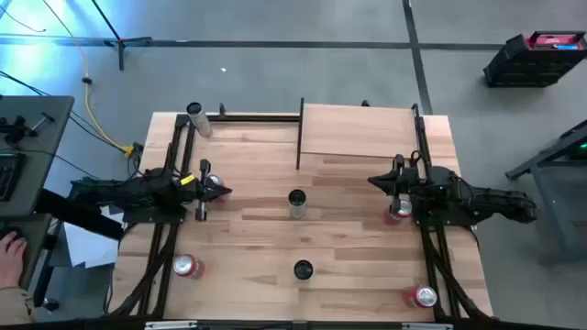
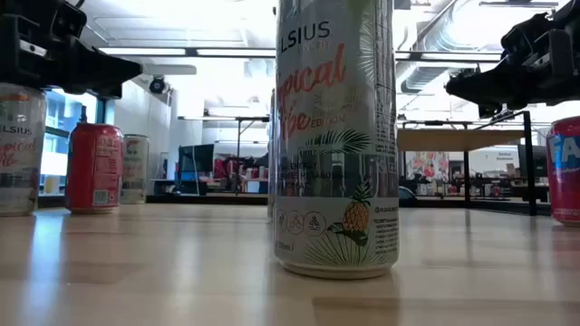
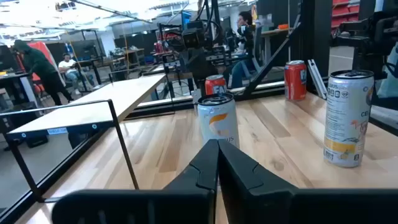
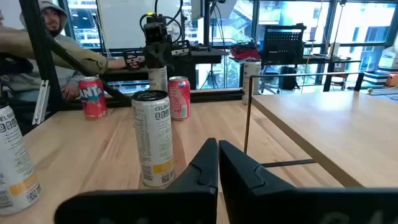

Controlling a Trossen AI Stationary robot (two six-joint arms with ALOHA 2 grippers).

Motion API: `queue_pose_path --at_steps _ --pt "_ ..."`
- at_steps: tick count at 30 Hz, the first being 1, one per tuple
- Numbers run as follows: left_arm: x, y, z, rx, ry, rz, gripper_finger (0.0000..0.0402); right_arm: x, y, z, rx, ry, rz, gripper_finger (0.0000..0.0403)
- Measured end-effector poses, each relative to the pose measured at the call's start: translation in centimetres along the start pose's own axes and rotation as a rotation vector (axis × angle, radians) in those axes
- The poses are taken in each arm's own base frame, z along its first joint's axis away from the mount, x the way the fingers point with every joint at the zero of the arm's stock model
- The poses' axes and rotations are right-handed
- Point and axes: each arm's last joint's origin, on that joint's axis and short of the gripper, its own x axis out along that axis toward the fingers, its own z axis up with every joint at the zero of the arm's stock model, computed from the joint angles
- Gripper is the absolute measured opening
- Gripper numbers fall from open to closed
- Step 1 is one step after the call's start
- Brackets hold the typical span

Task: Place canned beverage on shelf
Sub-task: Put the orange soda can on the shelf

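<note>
cans stand scattered on the wooden table (image 1: 257, 229), none of them on the shelf (image 1: 358, 130), whose pale board sits at the far edge of the table, right of the middle, with thin black posts at its edges. one tall slim can (image 1: 297, 203) stands upright in the middle of the table, between the two arms, and a second tall can (image 1: 303, 270) stands upright nearer the front edge, almost in line with it; in the low view this one fills the centre, with a pineapple printed on it. another pale can (image 1: 198, 117) stands at the far left corner. red cans sit toward the sides: one front left (image 1: 188, 267), one front right (image 1: 424, 296), one just under the right arm (image 1: 400, 209) and one by the tip of the left arm (image 1: 213, 181).

left gripper (image 1: 223, 192) hangs above the table to the left of the middle can, fingers pressed together, holding nothing. right gripper (image 1: 374, 180) hangs to the right of that can, near the front of the shelf, also closed and empty.

people sit at desks in the room beyond the table.
</note>
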Motion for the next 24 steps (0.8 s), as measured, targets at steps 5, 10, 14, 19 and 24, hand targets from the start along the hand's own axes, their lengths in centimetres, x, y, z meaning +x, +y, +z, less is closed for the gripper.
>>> queue_pose_path --at_steps 5,10,14,19,24 --pt "0.0 0.0 0.0 0.0 0.0 -0.001 0.0003 0.0 0.0 -0.01 0.0 0.0 0.001 0.0" --pt "0.0 -0.07 0.01 0.0 -0.001 -0.007 0.0003 0.0 0.0 -0.01 0.0 0.001 0.0 0.0" --pt "0.0 0.19 -0.03 0.0 0.003 0.019 0.0003 0.0 0.0 -0.01 0.0 0.0 0.0 0.0" --pt "0.05 0.61 -0.18 0.001 0.02 0.062 0.0003 0.0 0.0 0.0 0.0 0.0 0.0 0.0" --pt "0.05 0.63 -0.18 0.002 0.02 0.064 0.0003 0.0 0.0 0.0 0.0 0.0 0.0 0.0"
